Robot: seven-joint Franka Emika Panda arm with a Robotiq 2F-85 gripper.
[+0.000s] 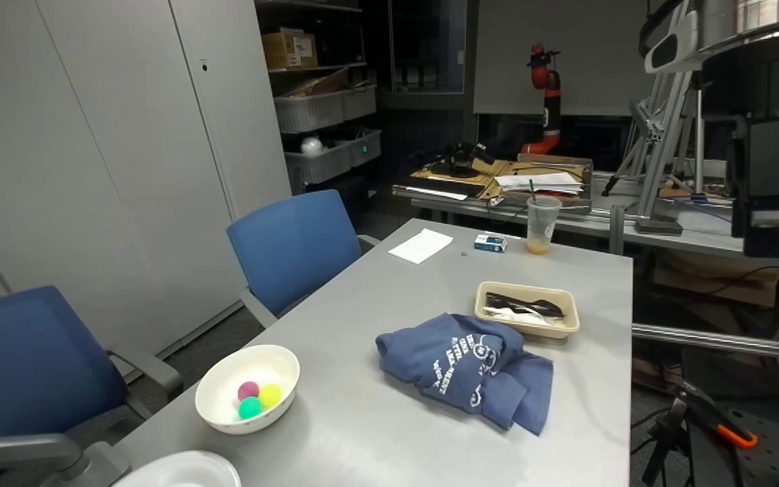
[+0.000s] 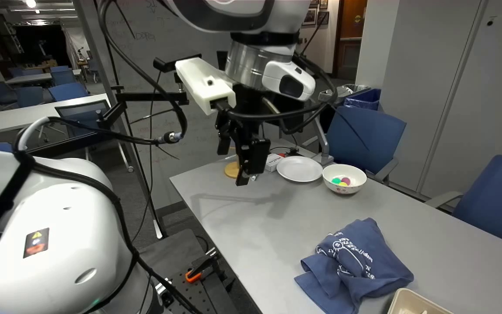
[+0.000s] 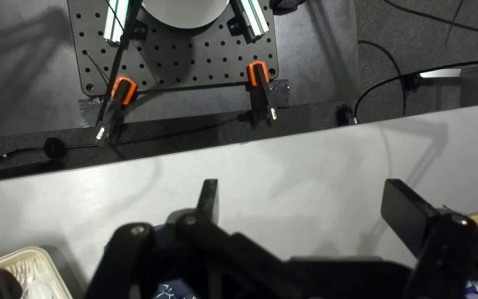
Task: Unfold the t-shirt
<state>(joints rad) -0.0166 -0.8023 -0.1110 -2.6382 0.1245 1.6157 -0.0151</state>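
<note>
Currently, in an exterior view, the blue t-shirt [image 1: 460, 368] is lying crumpled on the gray surface [image 1: 356, 433], near a tray [image 1: 546, 331] of cutlery [image 1: 531, 306] and well apart from a bowl [image 1: 222, 373] of colored balls [image 1: 250, 407]. In an exterior view, the claw [image 2: 235, 163] is hanging above the surface, away from the t-shirt. In the wrist view, its fingers [image 3: 407, 216] are standing wide apart, gripping nothing, with a patch of the t-shirt showing behind the claw.

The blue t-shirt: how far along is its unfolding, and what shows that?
Done: nothing visible; the t-shirt lies bunched on the table. In progress: no grasp; the open hand hangs apart from it. Remaining: gripping the fabric and spreading its overlapping layers flat.
</note>
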